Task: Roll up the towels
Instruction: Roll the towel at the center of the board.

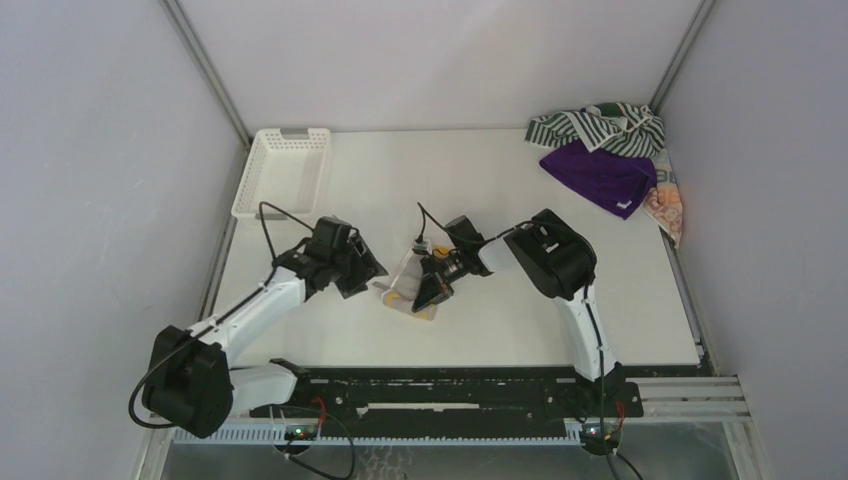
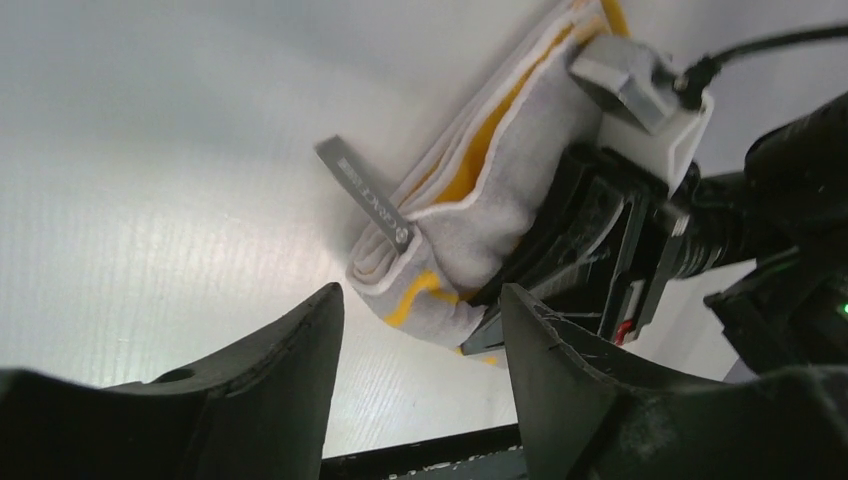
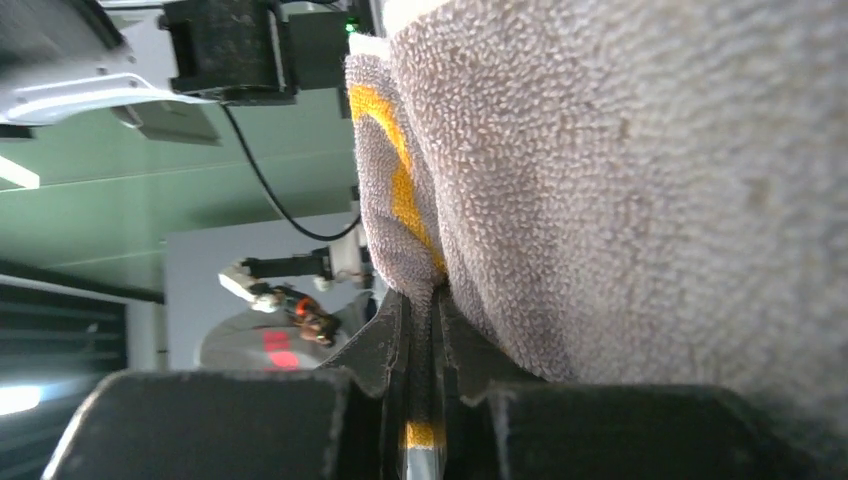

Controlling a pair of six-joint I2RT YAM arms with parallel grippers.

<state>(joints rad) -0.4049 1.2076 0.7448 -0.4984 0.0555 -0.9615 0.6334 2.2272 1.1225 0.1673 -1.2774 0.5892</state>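
The yellow-and-white towel [image 1: 405,290] lies partly rolled at the middle of the table [image 1: 520,300]. My right gripper [image 1: 432,285] is shut on its edge. In the right wrist view the fingers pinch a thin fold of the towel [image 3: 620,180] at the gripper [image 3: 425,305], and the cloth bulges to the right. My left gripper [image 1: 365,272] sits just left of the roll, open. In the left wrist view the gripper [image 2: 422,295] has nothing between its fingers and the towel's [image 2: 490,190] end lies just ahead, its grey label [image 2: 365,190] sticking out. The green-striped [image 1: 590,128], purple [image 1: 600,175] and orange patterned [image 1: 668,205] towels are heaped at the far right corner.
A white lattice basket [image 1: 283,170] stands at the table's far left edge. Grey walls close in the left, back and right sides. A black rail [image 1: 450,395] with the arm bases runs along the near edge.
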